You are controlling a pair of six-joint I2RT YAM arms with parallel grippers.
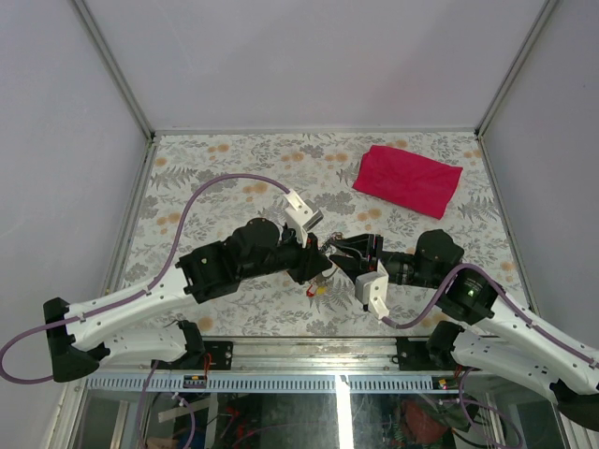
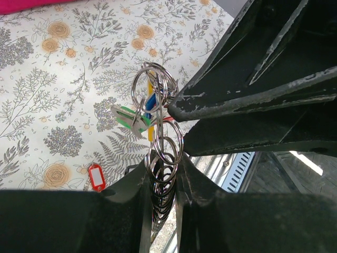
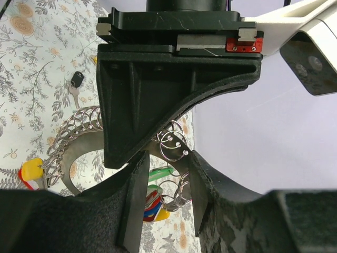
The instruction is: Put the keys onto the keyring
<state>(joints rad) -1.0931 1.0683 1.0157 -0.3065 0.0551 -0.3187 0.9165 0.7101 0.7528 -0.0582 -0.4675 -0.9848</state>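
Left gripper (image 2: 163, 176) clamps the keyring (image 2: 155, 87) mid-air; right gripper (image 3: 166, 158) is closing on its upper rings. Green-tagged key (image 2: 128, 116) dangles there. Risk: opposing pulls slip the thin wire, and the bundle drops to the table (image 2: 42, 105) by the red-tagged key (image 2: 96, 176).

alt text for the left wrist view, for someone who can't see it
The left gripper pinches the keyring by its strand of silvery rings; above, its green, blue and yellow tags meet the right gripper, reaching in from the right. A loose red key tag lies on the floral table.
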